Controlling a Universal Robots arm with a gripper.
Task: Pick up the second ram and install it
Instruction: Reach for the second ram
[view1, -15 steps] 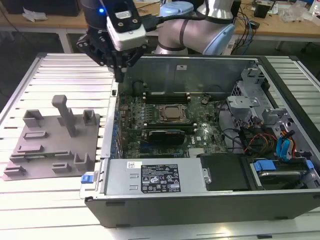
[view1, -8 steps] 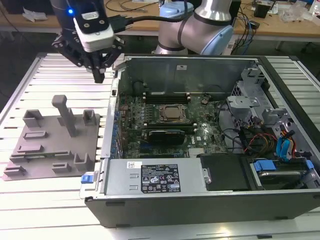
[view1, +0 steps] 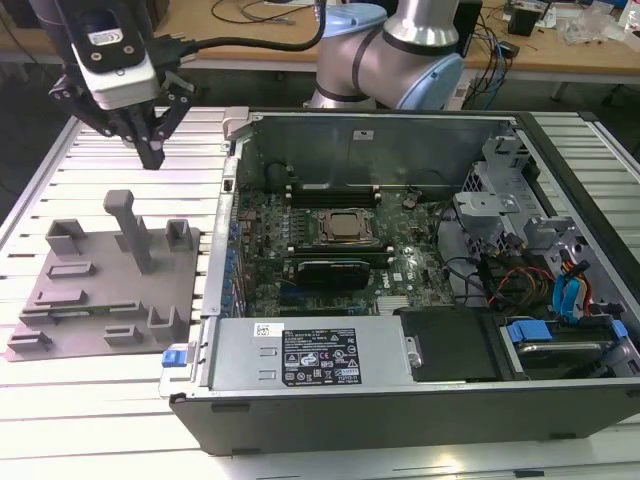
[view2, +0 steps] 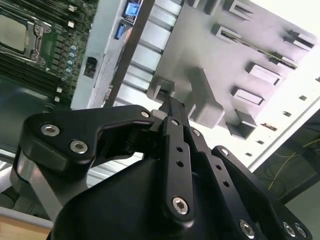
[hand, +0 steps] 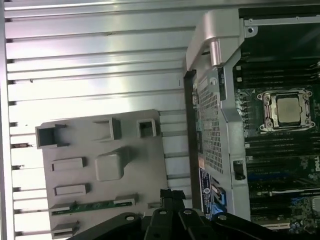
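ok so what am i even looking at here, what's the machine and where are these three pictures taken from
It is a robot arm with a two-fingered gripper on its end. The exterior view comes from a camera standing off the arm. Both wrist views come from cameras riding near the gripper and looking past it. On the slatted metal table lie a grey holder tray and an open computer case with its motherboard showing. The second ram, a thin green stick, sits in a slot of the tray. The gripper hangs over the tray, fingers shut, holding nothing.
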